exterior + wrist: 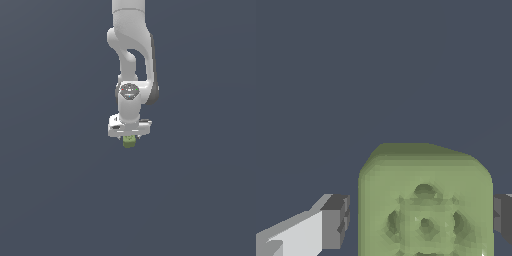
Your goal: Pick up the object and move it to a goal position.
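The object (426, 205) is a yellow-green cube-like block with a faint round-and-square mark on the face turned to the wrist camera. In the wrist view it fills the space between my two fingers. A narrow strip of background shows between one grey pad (336, 222) and the block's side. The other pad (503, 219) sits right at the block's opposite edge. In the exterior view the object (129, 142) pokes out just below my white gripper (129, 136), which points straight down. The gripper is open around the block, not clamped on it.
Behind everything lies a plain dark grey-blue ground (60, 190). The white arm (131, 60) rises straight up from the gripper to the exterior view's top edge. No other objects or goal marker show.
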Robot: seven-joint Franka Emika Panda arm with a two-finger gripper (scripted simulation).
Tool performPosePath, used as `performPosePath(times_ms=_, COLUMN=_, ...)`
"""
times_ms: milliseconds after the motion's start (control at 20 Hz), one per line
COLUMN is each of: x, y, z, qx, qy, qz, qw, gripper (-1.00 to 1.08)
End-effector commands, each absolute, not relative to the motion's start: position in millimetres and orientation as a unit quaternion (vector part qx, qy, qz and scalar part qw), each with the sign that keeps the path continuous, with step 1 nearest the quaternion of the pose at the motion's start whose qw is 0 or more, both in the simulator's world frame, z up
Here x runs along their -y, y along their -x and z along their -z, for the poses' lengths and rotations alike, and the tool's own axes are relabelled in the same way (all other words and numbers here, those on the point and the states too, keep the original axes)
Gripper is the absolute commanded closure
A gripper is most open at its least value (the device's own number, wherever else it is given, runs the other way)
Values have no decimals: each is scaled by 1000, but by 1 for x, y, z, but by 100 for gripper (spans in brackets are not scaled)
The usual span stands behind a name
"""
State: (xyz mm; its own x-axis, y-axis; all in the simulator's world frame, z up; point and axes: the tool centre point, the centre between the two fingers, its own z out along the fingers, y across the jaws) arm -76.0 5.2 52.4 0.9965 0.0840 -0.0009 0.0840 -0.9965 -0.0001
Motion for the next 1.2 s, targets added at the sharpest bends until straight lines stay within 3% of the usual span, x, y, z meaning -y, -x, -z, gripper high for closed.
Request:
performPosePath(times_ms=0, x=-5, y=76, z=-44, qx=42, qy=999, qz=0, qw=0, gripper=-92)
performPosePath(times_ms=200, x=-5, y=75, z=-39, qx=42, qy=999, qz=0, qw=0, gripper=-92)
performPosePath(times_ms=250, x=-5, y=75, z=-39, qx=42, qy=999, qz=0, qw=0, gripper=108)
performPosePath(times_ms=1150, x=-15, y=79, z=-55, qx=42, qy=999, qz=0, qw=0, gripper=108)
